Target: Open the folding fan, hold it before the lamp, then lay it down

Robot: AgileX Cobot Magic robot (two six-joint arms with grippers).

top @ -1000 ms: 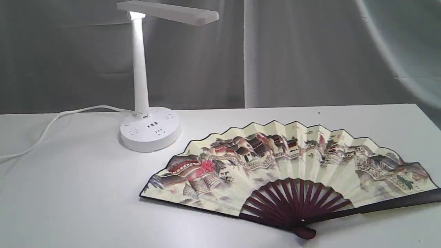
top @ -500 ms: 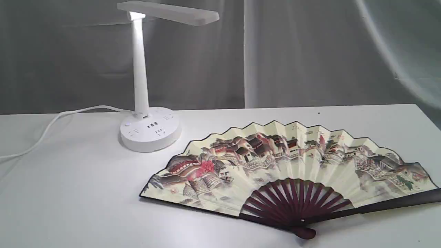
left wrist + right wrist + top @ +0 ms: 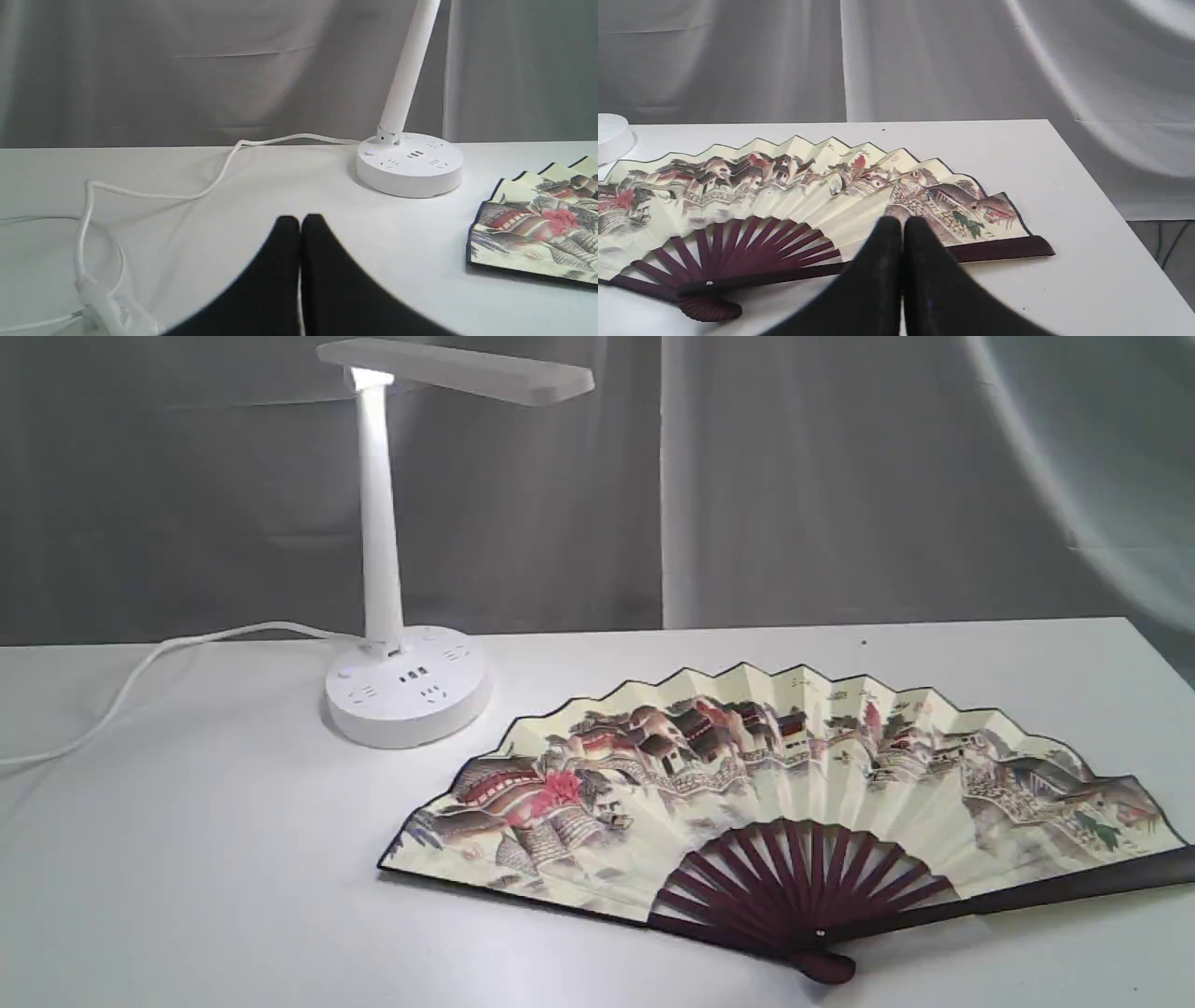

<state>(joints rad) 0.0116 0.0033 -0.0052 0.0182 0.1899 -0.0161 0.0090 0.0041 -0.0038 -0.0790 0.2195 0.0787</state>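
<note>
The folding fan (image 3: 766,775) lies spread fully open and flat on the white table, painted side up, maroon ribs and pivot toward the front edge. Its right half fills the right wrist view (image 3: 831,191); its left tip shows in the left wrist view (image 3: 537,228). The white lamp (image 3: 381,551) stands behind the fan's left end, head lit, and its base appears again as the lamp (image 3: 410,163). Neither gripper appears in the exterior view. My left gripper (image 3: 300,221) is shut and empty, short of the lamp. My right gripper (image 3: 902,223) is shut and empty, short of the fan's right guard.
The lamp's white cord (image 3: 140,667) trails left across the table (image 3: 233,859) and loops with an inline switch (image 3: 100,298) near my left gripper. Grey curtains hang behind. The table's right edge (image 3: 1101,196) drops off beside the fan.
</note>
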